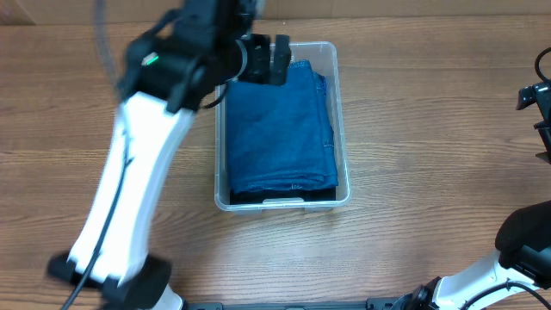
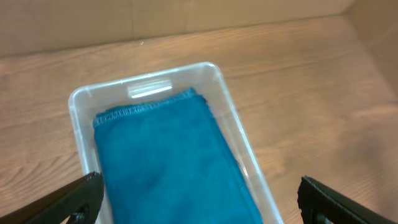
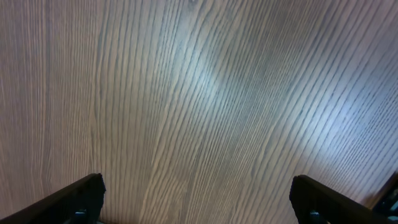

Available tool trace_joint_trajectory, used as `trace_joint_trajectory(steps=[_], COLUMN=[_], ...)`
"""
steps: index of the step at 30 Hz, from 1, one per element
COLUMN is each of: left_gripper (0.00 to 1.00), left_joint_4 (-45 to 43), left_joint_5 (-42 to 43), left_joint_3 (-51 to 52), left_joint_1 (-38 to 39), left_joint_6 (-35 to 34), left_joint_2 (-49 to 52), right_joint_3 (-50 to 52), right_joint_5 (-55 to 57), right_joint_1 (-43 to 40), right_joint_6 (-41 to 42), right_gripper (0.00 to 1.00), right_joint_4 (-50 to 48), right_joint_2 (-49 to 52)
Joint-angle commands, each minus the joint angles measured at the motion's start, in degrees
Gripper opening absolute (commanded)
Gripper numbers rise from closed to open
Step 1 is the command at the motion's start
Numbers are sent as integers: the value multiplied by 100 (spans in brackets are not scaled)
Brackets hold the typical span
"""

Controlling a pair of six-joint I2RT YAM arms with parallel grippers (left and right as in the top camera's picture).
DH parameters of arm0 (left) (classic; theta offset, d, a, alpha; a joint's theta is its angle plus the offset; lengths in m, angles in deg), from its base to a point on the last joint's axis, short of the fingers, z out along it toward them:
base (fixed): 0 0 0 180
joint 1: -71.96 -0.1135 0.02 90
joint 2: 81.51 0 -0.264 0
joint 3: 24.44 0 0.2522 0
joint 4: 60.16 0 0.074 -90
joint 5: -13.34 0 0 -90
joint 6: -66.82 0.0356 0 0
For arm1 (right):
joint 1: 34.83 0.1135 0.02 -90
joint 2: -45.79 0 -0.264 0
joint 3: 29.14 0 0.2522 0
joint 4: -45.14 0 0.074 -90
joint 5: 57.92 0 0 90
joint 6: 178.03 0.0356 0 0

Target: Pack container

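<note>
The clear plastic container (image 1: 342, 146) stands at the middle of the table with a folded blue cloth (image 1: 280, 129) lying inside it, over something dark at the near end. My left gripper (image 1: 269, 58) hovers open above the container's far end, nothing between its fingers. In the left wrist view the container (image 2: 78, 124) and the blue cloth (image 2: 168, 162) lie below my wide-open left gripper (image 2: 199, 202). My right gripper (image 3: 198, 199) is open over bare wood, and in the overhead view only part of it shows at the right edge (image 1: 541, 103).
The wooden table (image 1: 430, 129) surrounds the container on all sides. The left arm's white link (image 1: 129, 189) slants across the left half of the table. A dark part of the right arm (image 1: 529, 241) sits at the lower right corner.
</note>
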Motion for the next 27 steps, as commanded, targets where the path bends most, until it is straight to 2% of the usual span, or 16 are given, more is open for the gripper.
trace_joint_trajectory(steps=[1, 5, 8, 14, 16, 19, 21, 27], left_gripper=[100, 100, 100, 100, 100, 100, 100, 100], left_joint_4=[535, 876, 732, -1082, -1526, -1550, -1207, -437], left_joint_5=[302, 415, 415, 411, 402, 398, 389, 391], left_joint_3=[-129, 170, 929, 4070, 4918, 5626, 6043, 6277], left_joint_1=[-4, 114, 404, 713, 713, 713, 713, 713], left_joint_6=[221, 352, 350, 63, -166, -415, -468, -409], left_joint_2=[-1038, -2022, -2787, -5156, -5633, -5814, -5724, -5388], right_joint_3=[-2, -2, -2, -2, -2, -2, -2, -2], right_joint_5=[-9, -9, -9, -9, -9, -9, -9, -9], right_joint_1=[-9, -9, -9, -9, -9, -9, -9, -9], right_joint_6=[26, 26, 26, 26, 26, 26, 26, 26], right_gripper=[100, 100, 100, 100, 100, 100, 100, 100], right_joint_4=[-13, -13, -13, -13, -13, -13, -13, -13], right_joint_2=[-105, -105, -105, -105, -105, -105, -105, -105])
